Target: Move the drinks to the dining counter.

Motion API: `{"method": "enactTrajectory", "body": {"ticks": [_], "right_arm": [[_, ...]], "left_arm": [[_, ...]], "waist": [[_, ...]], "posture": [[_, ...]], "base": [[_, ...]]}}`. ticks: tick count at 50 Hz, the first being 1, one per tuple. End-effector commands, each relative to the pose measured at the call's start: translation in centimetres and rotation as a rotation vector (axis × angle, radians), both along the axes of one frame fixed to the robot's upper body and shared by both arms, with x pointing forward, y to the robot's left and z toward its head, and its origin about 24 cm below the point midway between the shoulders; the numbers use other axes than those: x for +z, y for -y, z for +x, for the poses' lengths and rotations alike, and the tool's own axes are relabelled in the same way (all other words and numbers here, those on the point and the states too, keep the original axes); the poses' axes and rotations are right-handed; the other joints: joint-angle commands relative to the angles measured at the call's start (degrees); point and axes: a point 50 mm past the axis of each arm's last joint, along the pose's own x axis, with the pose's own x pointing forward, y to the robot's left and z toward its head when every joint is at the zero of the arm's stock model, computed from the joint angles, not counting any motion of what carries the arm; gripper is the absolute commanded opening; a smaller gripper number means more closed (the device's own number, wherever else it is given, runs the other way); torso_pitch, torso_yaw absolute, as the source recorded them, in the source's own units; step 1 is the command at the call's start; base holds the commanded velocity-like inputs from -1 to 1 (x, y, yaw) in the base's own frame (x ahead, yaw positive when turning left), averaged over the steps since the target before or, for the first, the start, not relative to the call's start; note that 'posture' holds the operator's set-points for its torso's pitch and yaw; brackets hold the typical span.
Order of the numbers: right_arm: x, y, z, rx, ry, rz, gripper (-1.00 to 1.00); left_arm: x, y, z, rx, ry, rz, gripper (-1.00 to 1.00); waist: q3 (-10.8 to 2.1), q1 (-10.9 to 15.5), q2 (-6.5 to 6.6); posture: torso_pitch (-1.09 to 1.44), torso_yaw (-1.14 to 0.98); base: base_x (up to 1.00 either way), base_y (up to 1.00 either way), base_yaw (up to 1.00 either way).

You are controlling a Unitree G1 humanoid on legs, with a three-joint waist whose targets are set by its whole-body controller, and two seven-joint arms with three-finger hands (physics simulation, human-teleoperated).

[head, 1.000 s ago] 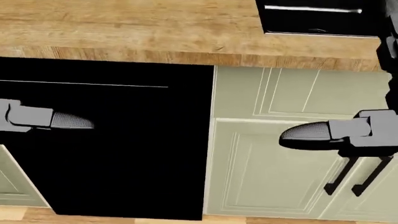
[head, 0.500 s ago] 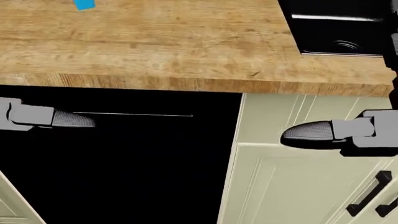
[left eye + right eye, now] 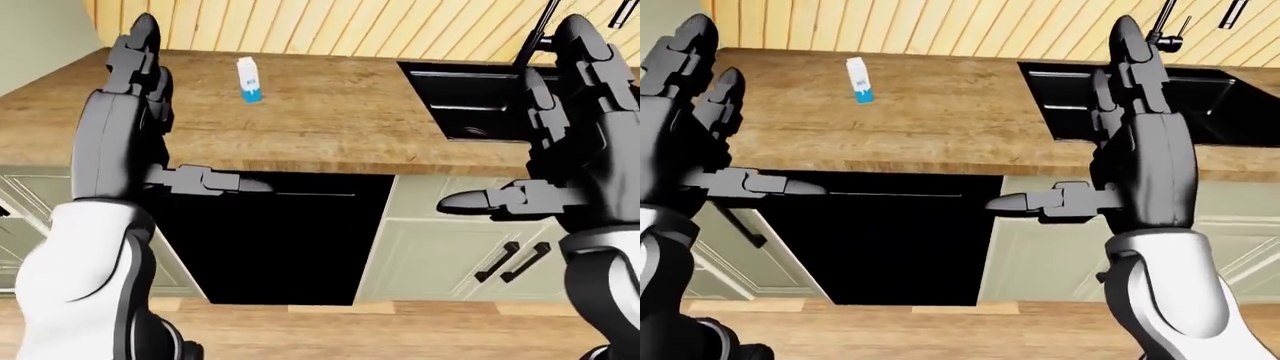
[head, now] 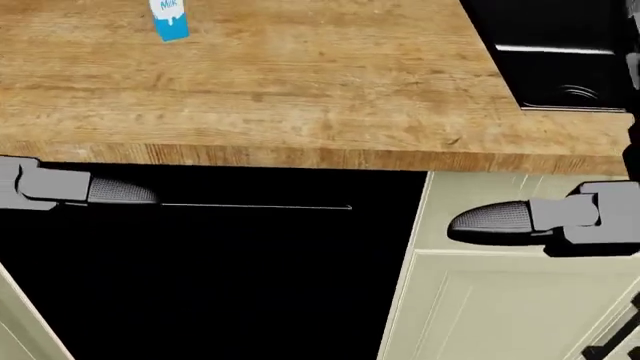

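Left-eye view: my left hand (image 3: 125, 112) and right hand (image 3: 575, 127) are raised, fingers apart and holding nothing. A carton (image 3: 249, 79) stands upright on the counter (image 3: 330, 112), well beyond both hands, left of the sink (image 3: 480, 101).

Head view: only my thumbs show, low over a black appliance (image 4: 200, 277) and a cabinet door (image 4: 520, 307). The carton sits at the top left, well apart from them.

Right-eye view: the carton stands alone near the wall, nearer my left hand than my right. I judge it light, stiff and a little slick; a grip across its flat sides at mid-height should hold without crushing.
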Motion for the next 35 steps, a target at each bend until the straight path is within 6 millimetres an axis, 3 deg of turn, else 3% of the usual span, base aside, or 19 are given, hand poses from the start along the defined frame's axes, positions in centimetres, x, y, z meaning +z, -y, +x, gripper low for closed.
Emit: {"method": "enactTrajectory", "body": {"ticks": [1,3,6,8,9,10,12,15,19,21,22,23,24,27,29,31,35], "right_arm": [[0.95,0.18,-0.37,-0.020,0.071,-0.001,1.00],[0.92,0.13,-0.36,-0.019,0.072,-0.003,1.00],[0.95,0.12,-0.35,-0.020,0.072,-0.005,1.00],[0.94,0.10,-0.32,-0.021,0.071,-0.007,1.00],[0.95,0.09,-0.31,-0.020,0.072,-0.008,1.00],[0.95,0.09,-0.31,-0.021,0.073,-0.008,1.00],[0.87,0.09,-0.28,-0.020,0.072,-0.008,1.00],[0.84,0.16,-0.28,-0.020,0.074,-0.003,1.00],[0.71,0.20,-0.24,-0.022,0.070,0.001,1.00],[0.67,0.18,-0.21,-0.023,0.068,-0.004,1.00],[0.66,0.18,-0.19,-0.024,0.068,-0.005,1.00],[0.70,0.22,-0.20,-0.024,0.070,-0.004,1.00],[0.69,0.23,-0.21,-0.025,0.071,-0.005,1.00],[0.77,0.25,-0.22,-0.025,0.073,-0.004,1.00],[0.81,0.19,-0.22,-0.027,0.073,-0.010,1.00],[0.84,0.15,-0.23,-0.027,0.074,-0.013,1.00],[0.88,0.07,-0.21,-0.026,0.075,-0.016,1.00]], "left_arm": [[1.26,0.13,-0.60,-0.004,0.091,0.020,1.00],[1.29,0.09,-0.64,-0.003,0.091,0.019,1.00],[1.30,0.06,-0.61,-0.002,0.091,0.019,1.00],[1.30,0.11,-0.59,-0.004,0.091,0.019,1.00],[1.28,0.11,-0.57,-0.003,0.091,0.019,1.00],[1.22,0.12,-0.55,-0.003,0.090,0.019,1.00],[1.20,0.11,-0.52,-0.003,0.089,0.018,1.00],[1.15,0.18,-0.47,-0.004,0.089,0.020,1.00],[1.08,0.26,-0.40,-0.006,0.087,0.020,1.00],[1.07,0.25,-0.39,-0.006,0.087,0.020,1.00],[1.08,0.24,-0.38,-0.006,0.087,0.020,1.00],[1.12,0.23,-0.39,-0.005,0.087,0.020,1.00],[1.11,0.24,-0.38,-0.005,0.087,0.020,1.00],[1.17,0.21,-0.40,-0.005,0.088,0.020,1.00],[1.23,0.15,-0.45,-0.004,0.089,0.020,1.00],[1.27,0.05,-0.52,-0.003,0.090,0.019,1.00],[1.36,-0.07,-0.75,-0.001,0.094,0.015,1.00]], "waist": [[-0.73,0.2,-0.30],[-1.44,0.1,0.06],[-1.80,-0.4,1.87],[-1.83,-0.8,3.73],[-2.39,-0.8,5.51],[-2.91,-0.8,5.96],[-1.60,-0.6,5.77],[-2.42,0.3,4.14],[-2.45,1.1,1.99],[-2.97,1.4,-0.25],[-3.74,1.3,-2.37],[-2.44,0.6,-1.01],[-1.56,1.1,-2.00],[-2.24,0.2,-1.64],[-1.50,0.2,-1.48],[-3.24,0.7,-1.62],[-3.14,1.0,1.32]], "posture": [[0.00,0.00],[0.00,0.00],[0.00,0.00],[0.00,0.00],[0.00,0.00],[0.00,0.00],[0.00,0.00],[0.00,0.00],[0.00,0.00],[0.00,0.00],[0.00,0.00],[0.00,0.00],[0.00,0.00],[0.00,0.00],[0.00,0.00],[0.00,0.00],[0.00,0.00]], "base": [[0.44,0.00,0.00],[0.43,0.00,0.00],[0.43,0.00,0.00],[0.44,0.00,0.00],[0.44,0.02,0.00],[0.45,0.00,0.00],[0.46,0.03,0.00],[0.47,0.03,0.00],[0.48,0.01,0.00],[0.47,0.00,0.00],[0.48,0.00,0.00],[0.48,0.00,0.00],[0.48,0.05,0.00],[0.48,0.11,0.00],[0.30,0.25,0.00],[0.04,0.32,0.00],[0.00,0.37,0.00]]}}
